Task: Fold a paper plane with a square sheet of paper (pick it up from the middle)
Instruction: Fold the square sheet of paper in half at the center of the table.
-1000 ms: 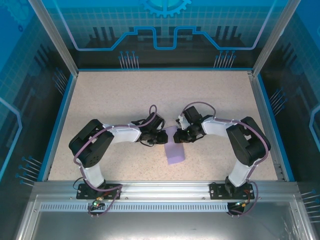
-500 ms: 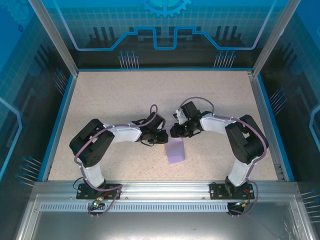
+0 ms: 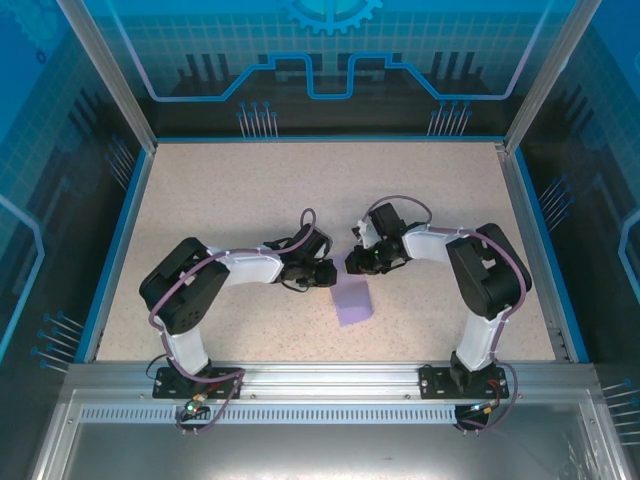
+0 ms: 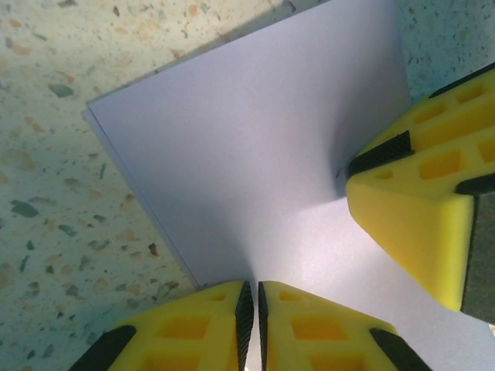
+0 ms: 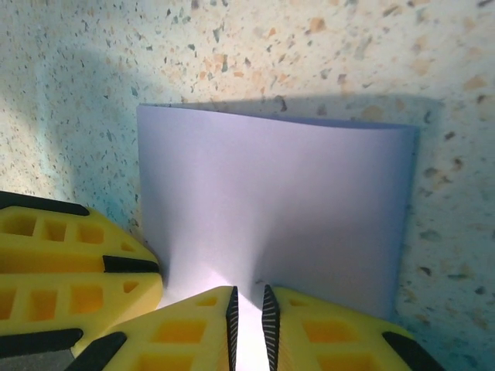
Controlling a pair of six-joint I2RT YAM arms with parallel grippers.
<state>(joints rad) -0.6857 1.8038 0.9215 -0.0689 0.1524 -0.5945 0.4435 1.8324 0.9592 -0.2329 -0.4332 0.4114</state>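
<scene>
The square sheet of paper point(image 3: 352, 302) is lavender and lies mid-table, its far part under and between both grippers. A doubled edge along its left side point(image 4: 135, 193) suggests it is folded over. My left gripper point(image 3: 328, 273) is nearly shut over the sheet just inside its edge point(image 4: 251, 297), the pads almost touching. My right gripper point(image 3: 352, 264) is nearly shut over the middle of the sheet, right beside the left one. The right gripper's yellow fingers point(image 4: 418, 209) show in the left wrist view. The left gripper's yellow fingers point(image 5: 73, 263) show in the right wrist view.
The speckled tabletop point(image 3: 230, 190) is bounded by a blue rim and aluminium posts point(image 3: 110, 75) at the far corners. Transparent blue walls stand behind and at the sides. The arm bases point(image 3: 190, 375) sit on the rail at the near edge.
My right gripper has shifted slightly left and away, closer to the left gripper. The sheet's near end has shifted slightly right. The left arm has stayed put.
</scene>
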